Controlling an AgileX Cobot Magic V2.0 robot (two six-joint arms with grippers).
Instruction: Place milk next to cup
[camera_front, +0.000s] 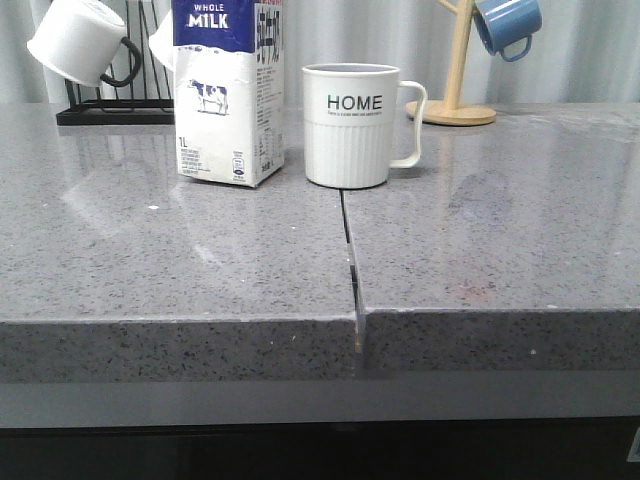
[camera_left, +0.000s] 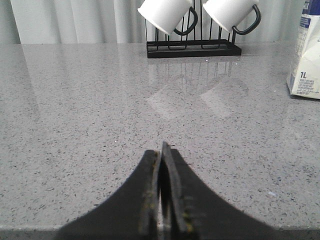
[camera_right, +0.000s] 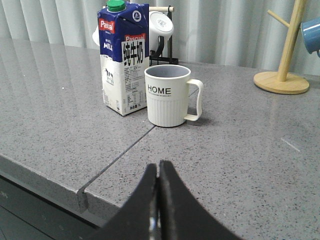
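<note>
The milk (camera_front: 228, 92), a tall white carton with a blue top and a cow picture, stands upright on the grey counter just left of the cup (camera_front: 348, 125), a ribbed white mug lettered "HOME" with its handle to the right. A small gap separates them. Both also show in the right wrist view: the milk (camera_right: 123, 62) and the cup (camera_right: 169, 95). The carton's corner shows in the left wrist view (camera_left: 306, 60). My left gripper (camera_left: 161, 150) is shut and empty over the counter's near left. My right gripper (camera_right: 158, 167) is shut and empty, near the front edge. Neither arm shows in the front view.
A black rack (camera_front: 115, 108) with rounded white mugs (camera_front: 78, 40) stands at the back left. A wooden mug tree (camera_front: 455, 95) with a small blue mug (camera_front: 508, 24) stands at the back right. A seam (camera_front: 350, 250) splits the counter in the middle.
</note>
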